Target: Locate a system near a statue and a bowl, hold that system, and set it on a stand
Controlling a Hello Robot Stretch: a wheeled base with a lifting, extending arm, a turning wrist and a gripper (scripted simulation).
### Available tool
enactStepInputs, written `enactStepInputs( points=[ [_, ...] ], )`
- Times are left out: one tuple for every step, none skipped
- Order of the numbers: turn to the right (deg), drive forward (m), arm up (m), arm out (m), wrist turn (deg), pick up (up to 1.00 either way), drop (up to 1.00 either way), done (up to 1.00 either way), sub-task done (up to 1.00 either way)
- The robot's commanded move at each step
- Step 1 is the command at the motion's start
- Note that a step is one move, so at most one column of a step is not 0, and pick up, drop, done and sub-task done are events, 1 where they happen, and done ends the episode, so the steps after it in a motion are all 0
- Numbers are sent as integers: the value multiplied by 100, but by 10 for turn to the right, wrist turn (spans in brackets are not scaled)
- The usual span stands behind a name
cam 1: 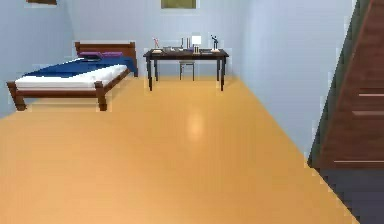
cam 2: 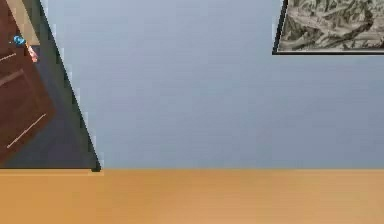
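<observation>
A sunlit bedroom in a simulated house, seen from the robot's forward view: a bare orange-tan wooden floor (cam 1: 190, 140) runs back to pale blue walls (cam 1: 275, 60). A dark-framed bed (cam 1: 70, 75) with a blue cover and purple pillows (cam 1: 98, 55) stands in the far corner at the view's left. Just beside it, against the back wall, stands a dark desk (cam 1: 186, 55) with a chair (cam 1: 187, 69) tucked between its legs. A cluster of small items (cam 1: 185, 46) lines the desktop, among them a white shape (cam 1: 196, 42) toward the right end. They are too small to name, so it cannot be told which, if any, is the system, and the bed also bears a small dark thing near the pillows. The lower edges of two framed pictures (cam 1: 178, 4) hang at the top of the view, one on the back wall and one on the left wall. A dark brown panelled door (cam 1: 360, 90) rises along the view's right edge above a strip of darker floor (cam 1: 350, 195). In the arm side view, the same wooden floor (cam 2: 200, 195) meets a plain blue wall (cam 2: 180, 80), with a brown panelled door (cam 2: 18, 105) at the left carrying a small blue-green knob (cam 2: 18, 40), and a framed picture (cam 2: 333, 25) in grey and tan at the upper right. The state of the gripper, and what it may hold, cannot be told.
</observation>
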Motion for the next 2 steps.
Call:
enactStepInputs(
  points=[
    [0,100,0,0,0,0,0,0,0],
    [0,100,0,0,0,0,0,0,0]
  ],
)
